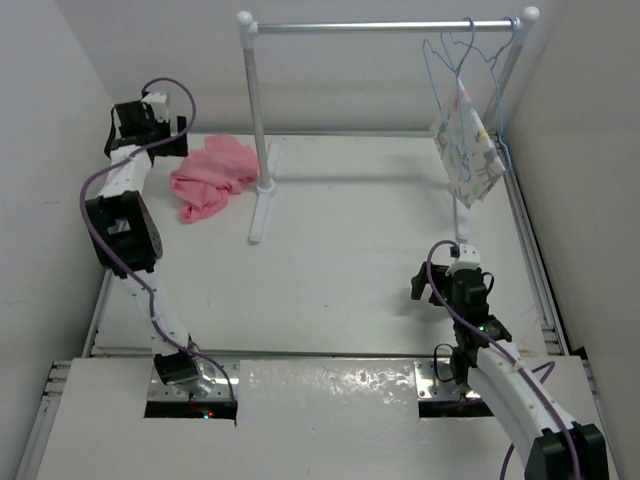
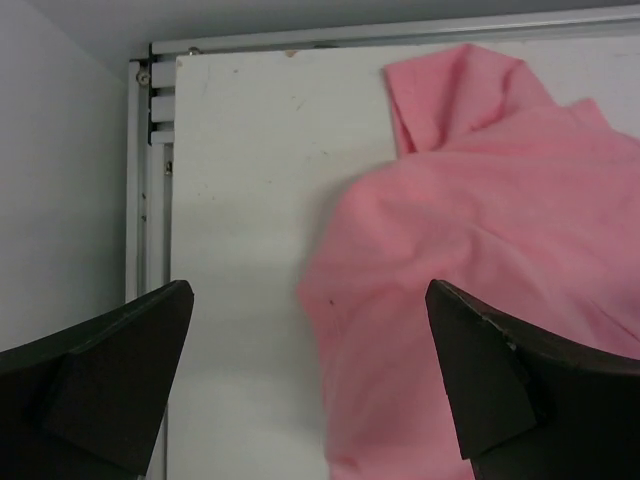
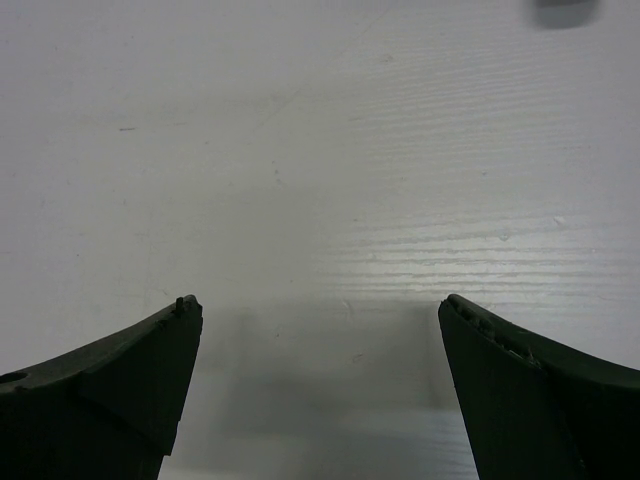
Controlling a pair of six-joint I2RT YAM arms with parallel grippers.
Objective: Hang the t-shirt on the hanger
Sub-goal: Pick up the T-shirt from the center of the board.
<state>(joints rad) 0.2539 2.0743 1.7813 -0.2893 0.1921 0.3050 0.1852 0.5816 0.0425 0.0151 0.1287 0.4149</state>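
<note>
The salmon-pink t-shirt [image 1: 212,178] lies crumpled at the table's far left; in the left wrist view [image 2: 480,250] it fills the right half. My left gripper [image 1: 168,138] hangs open just above the shirt's left edge, and in its own view [image 2: 308,300] that edge lies between the two fingers. Pale blue wire hangers [image 1: 431,70] hang from the rail at the far right. My right gripper [image 1: 450,282] is open and empty over bare table at the near right [image 3: 320,305], well below the hangers.
A white garment rack has a rail [image 1: 380,26] across the back and a left post [image 1: 257,110] on a foot [image 1: 260,210] just right of the shirt. A white cloth with a pastel print [image 1: 470,150] hangs from one hanger. Walls close in on both sides.
</note>
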